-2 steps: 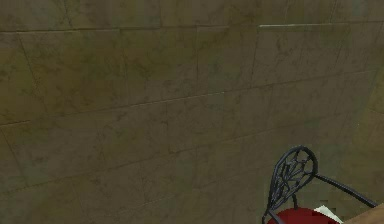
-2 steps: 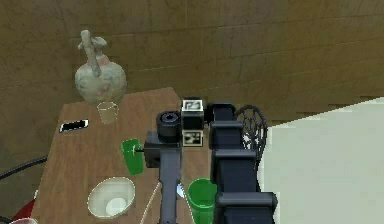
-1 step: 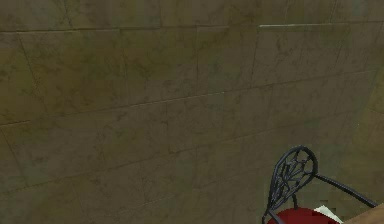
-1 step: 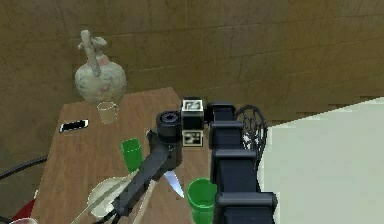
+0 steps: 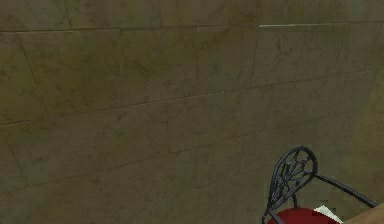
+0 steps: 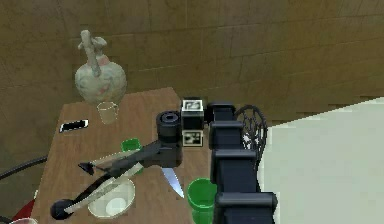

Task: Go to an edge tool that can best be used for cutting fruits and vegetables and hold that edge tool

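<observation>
The gripper (image 6: 80,188) is hovering over the table (image 6: 70,150); its grip and load cannot be told.
A pale sliver (image 6: 172,184), probably the knife, is lying beside the green cup (image 6: 203,193); likely light, stiff and sharp, it is wanting a handle hold.
</observation>
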